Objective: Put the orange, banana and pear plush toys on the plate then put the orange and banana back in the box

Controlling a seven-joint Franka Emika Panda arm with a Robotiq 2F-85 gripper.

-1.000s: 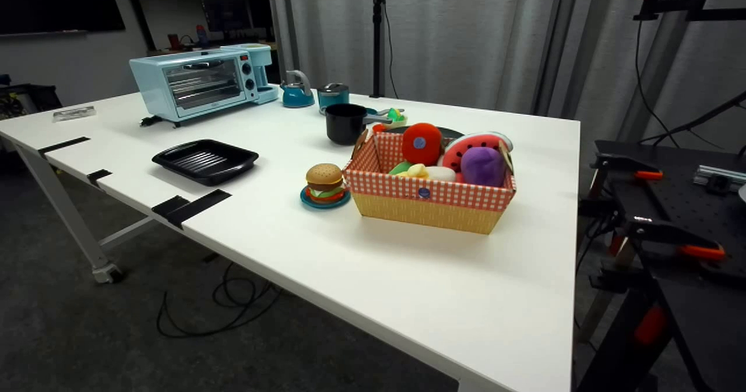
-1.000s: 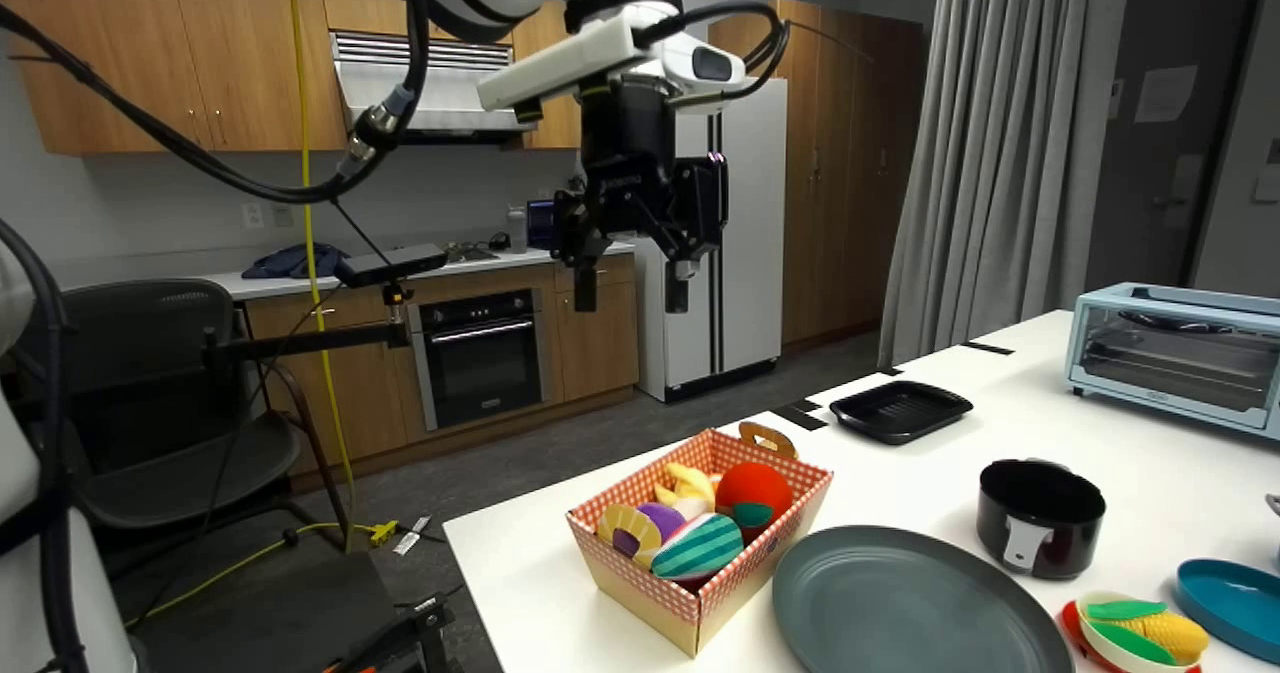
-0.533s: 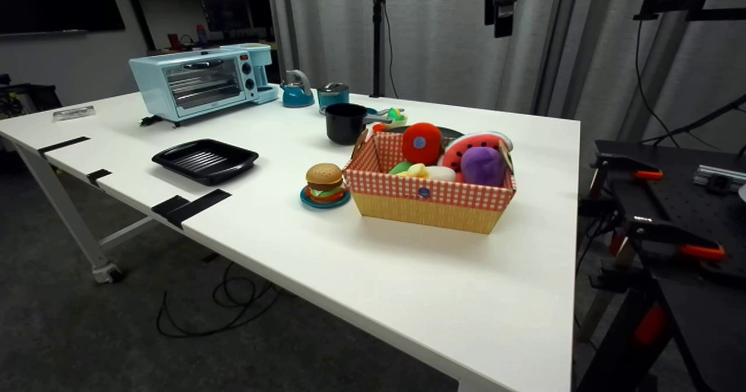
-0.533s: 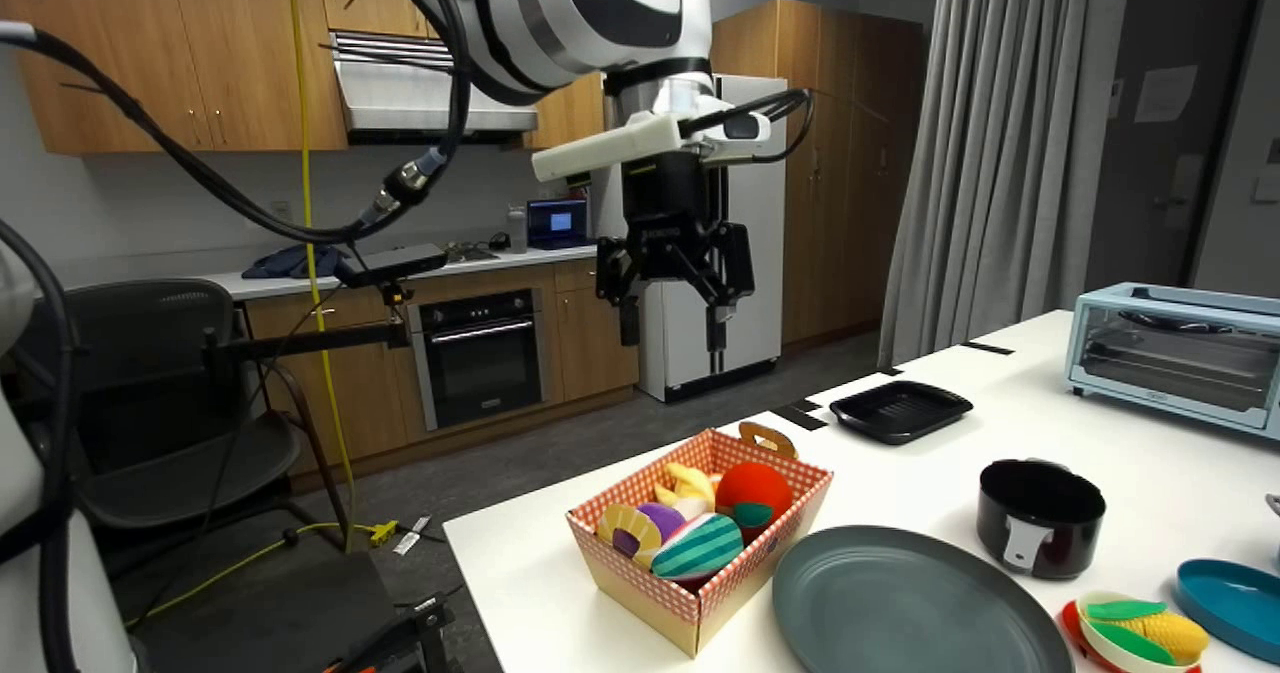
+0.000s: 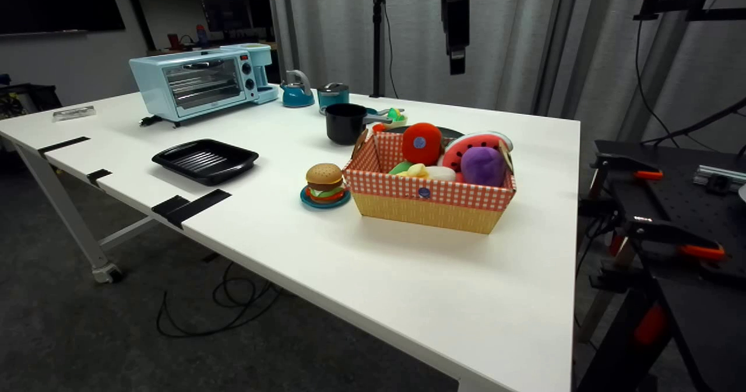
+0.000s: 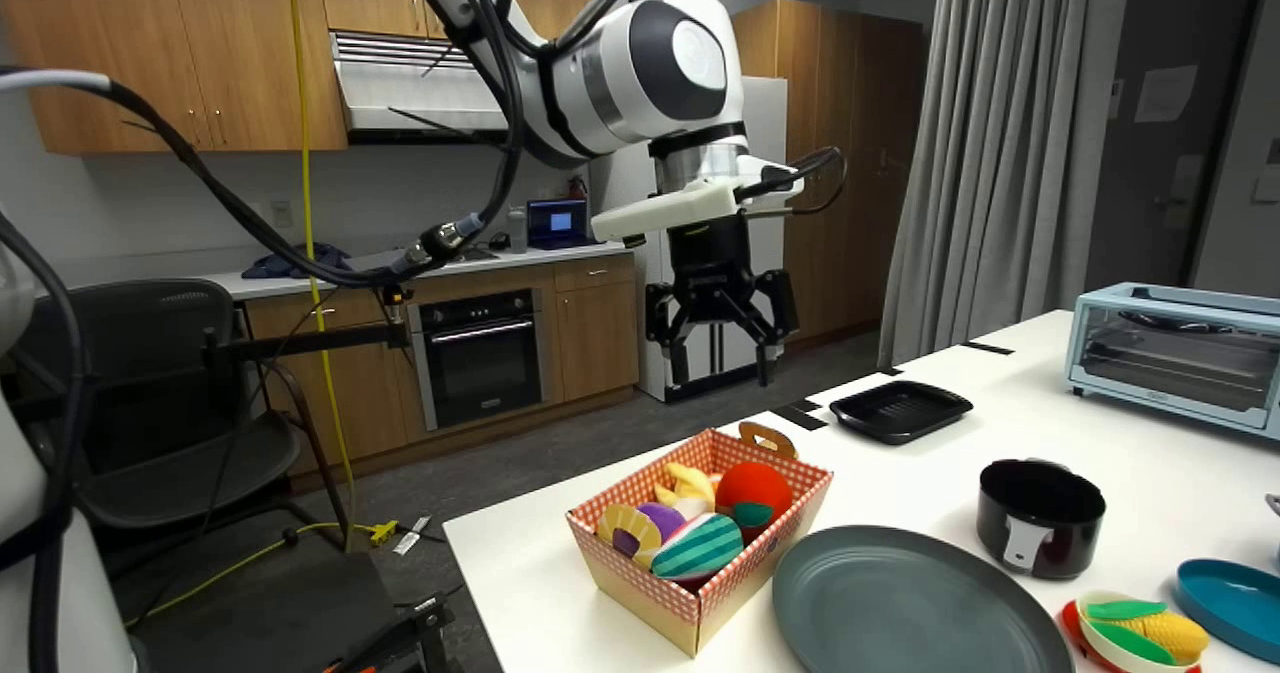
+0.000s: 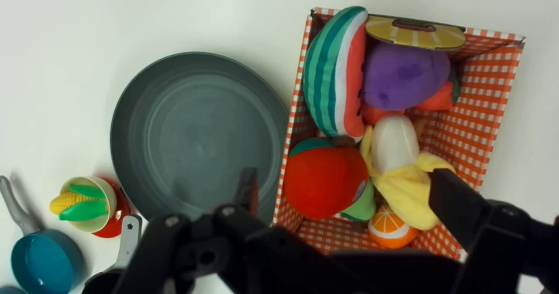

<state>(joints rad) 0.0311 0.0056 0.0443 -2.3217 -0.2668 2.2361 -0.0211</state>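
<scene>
Wrist view has the shallow tan rectangular box with red-and-white checkered lining (image 7: 474, 119) on the right of the frame, its lower end partly covered by the blurred black two-fingered tool (image 7: 345, 178). The small round orange plush (image 7: 390, 235) lies in that box at lower right, just beside the peeled yellow-and-white plush banana (image 7: 399, 178). A dark finger hides an edge of the peel from this angle, yet in an exterior view the tool (image 6: 722, 363) hangs above the box, clear of it, fingers spread wide apart. A green plush (image 7: 364, 204) shows only in part, the large red round plush (image 7: 325, 182) covering the rest; whether it is the pear cannot be told. Toward the top, a rounded purple plush (image 7: 404, 75) hides most of a red piece (image 7: 439, 99). Left of the box sits a dark grey round pan (image 7: 201, 123); at lower left a grey handle (image 7: 128, 239) leads to something black, cut off by the bottom edge. In an exterior view the flat black square dish with rounded corners (image 5: 205, 162) stands left of centre on the white counter (image 5: 443, 281), a burger-shaped toy (image 5: 324, 177) between it and the box. The box's near wall there hides the lower part of its load, and the top edge crops the tool to a single finger.
</scene>
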